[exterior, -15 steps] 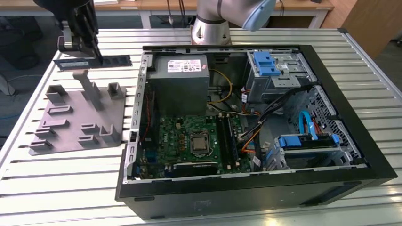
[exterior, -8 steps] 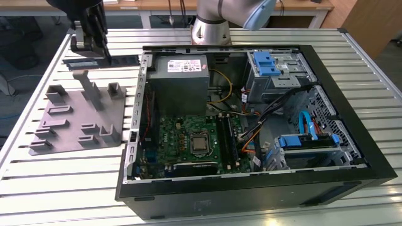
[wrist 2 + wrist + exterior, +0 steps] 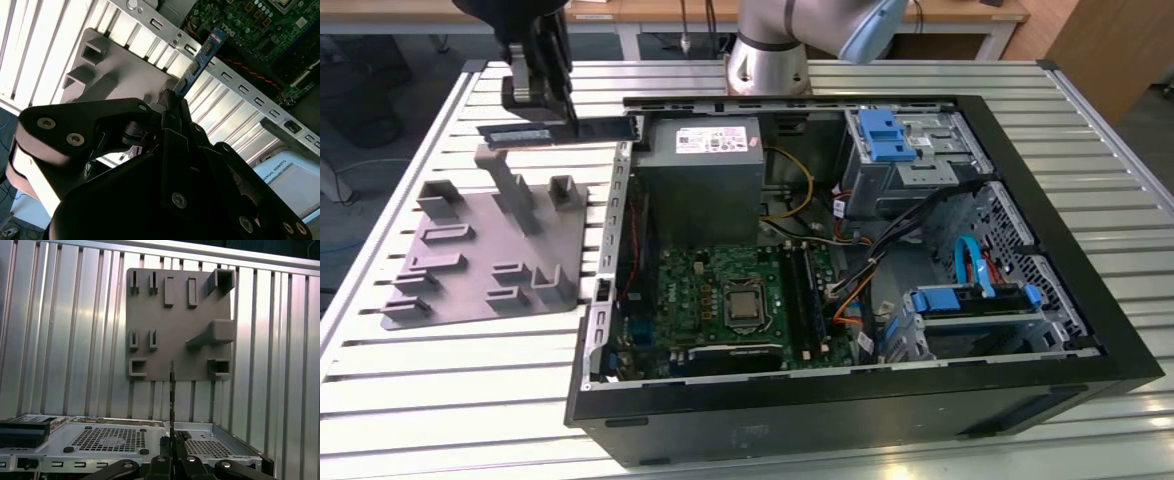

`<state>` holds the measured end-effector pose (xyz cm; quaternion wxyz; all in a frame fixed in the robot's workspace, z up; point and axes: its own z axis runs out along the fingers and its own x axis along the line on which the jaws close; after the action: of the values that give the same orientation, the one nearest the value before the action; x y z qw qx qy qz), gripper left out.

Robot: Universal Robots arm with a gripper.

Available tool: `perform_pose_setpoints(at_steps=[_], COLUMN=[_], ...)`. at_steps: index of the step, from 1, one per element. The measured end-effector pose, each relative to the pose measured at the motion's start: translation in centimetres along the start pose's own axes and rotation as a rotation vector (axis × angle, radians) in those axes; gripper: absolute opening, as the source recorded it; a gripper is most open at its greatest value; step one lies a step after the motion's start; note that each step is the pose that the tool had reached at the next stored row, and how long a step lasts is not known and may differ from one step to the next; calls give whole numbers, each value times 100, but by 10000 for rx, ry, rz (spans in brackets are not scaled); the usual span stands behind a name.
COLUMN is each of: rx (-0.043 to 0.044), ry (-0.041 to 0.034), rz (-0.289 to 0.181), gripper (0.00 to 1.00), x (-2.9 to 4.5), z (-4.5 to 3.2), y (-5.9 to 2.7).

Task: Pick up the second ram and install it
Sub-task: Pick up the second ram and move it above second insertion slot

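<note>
Holding the second ram [image 3: 520, 134], your gripper [image 3: 542, 116] has its jaws clamped on it.
The stick hangs level above the grey tray [image 3: 454, 270], beside the open computer case [image 3: 854, 400].

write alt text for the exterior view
The gripper holds the second ram level in the air over the edge of the grey tray, at the exterior view's left of an open computer case on a slatted metal table.

Under pincer [image 3: 540, 116], grey tray posts [image 3: 502, 172]; case wall [image 3: 619, 205] just beside
</note>
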<state>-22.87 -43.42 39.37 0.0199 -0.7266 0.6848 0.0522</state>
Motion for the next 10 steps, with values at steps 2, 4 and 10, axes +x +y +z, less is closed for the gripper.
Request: perform_pose_setpoints(at_steps=[2,4,10], rx=[-1,-2,-5], ry=[0,0,0], rz=[1,2,2], gripper=[14,14,14], x=[3,6,14], z=[-3,-5,-12], y=[-54,-104,-254])
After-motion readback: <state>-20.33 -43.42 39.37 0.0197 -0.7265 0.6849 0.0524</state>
